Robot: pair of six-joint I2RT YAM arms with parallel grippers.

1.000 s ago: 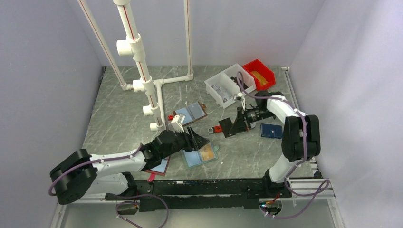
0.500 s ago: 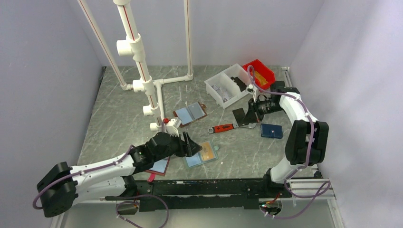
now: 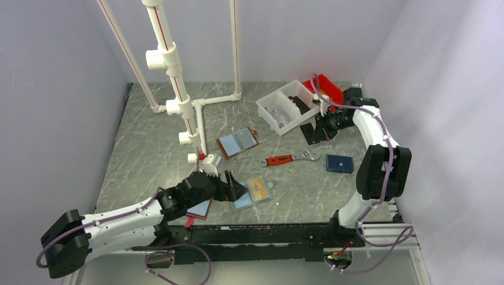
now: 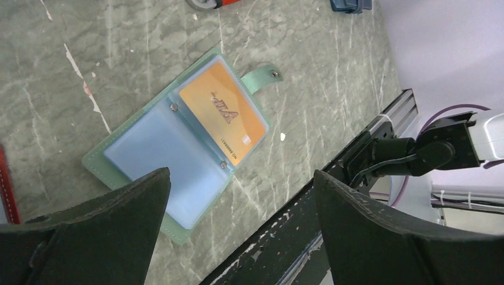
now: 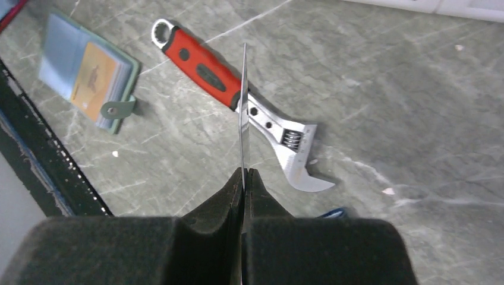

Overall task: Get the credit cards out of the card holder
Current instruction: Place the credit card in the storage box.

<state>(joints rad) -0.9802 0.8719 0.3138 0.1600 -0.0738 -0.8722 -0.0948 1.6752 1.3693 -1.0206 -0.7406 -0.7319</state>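
Since the left gripper [image 4: 241, 178] is closest to the action, I'll start there: its black fingers [image 4: 119, 225] are spread wide and hover just over the table [image 3: 148, 154], gripping nothing. Between them in the wrist view you can see the card holder [image 4: 178, 142], lying open and flat near the front edge of the table, mint-green border, snap strap sticking out to one side. An orange credit card [image 4: 223, 122] sits in the panel on the strap side, and the other panel just looks plain blue-grey. A maroon-edged folder [image 3: 199, 209] pokes out from under the left arm, right beside the holder. Over on the far right, the right gripper [image 5: 243, 178] has its jaws pressed together on a dark credit card [image 5: 242, 107], which the wrist cam sees edge-on as a thin line. From the top view that card is held up off the table next to the white bin [image 3: 285, 107]. A red-handled wrench [image 3: 288, 158] lies on the table between the two grippers, with a brown-edged folder [image 3: 238, 141] to its left and a dark blue case [image 3: 339, 163] to its right.
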